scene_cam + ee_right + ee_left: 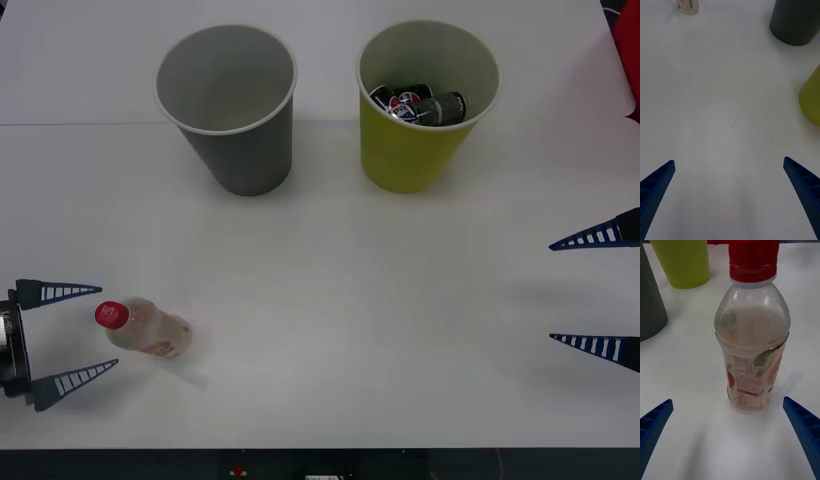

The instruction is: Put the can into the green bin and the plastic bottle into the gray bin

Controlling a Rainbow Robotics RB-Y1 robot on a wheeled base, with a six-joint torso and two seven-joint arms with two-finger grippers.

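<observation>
Plastic bottle (143, 329) stands upright near the front left of the white surface (340, 330), just ahead of my left gripper (85, 330), whose jaws are spread wide with nothing between them yet. I judge the can's half done and the bottle pickup in hand: next I must slide forward until the jaws straddle the body, then close. The gray bin (228, 110) behind is empty; the green bin (425, 110) beside it holds a can (420, 105). My right gripper (598, 292) waits released at the right edge.
</observation>
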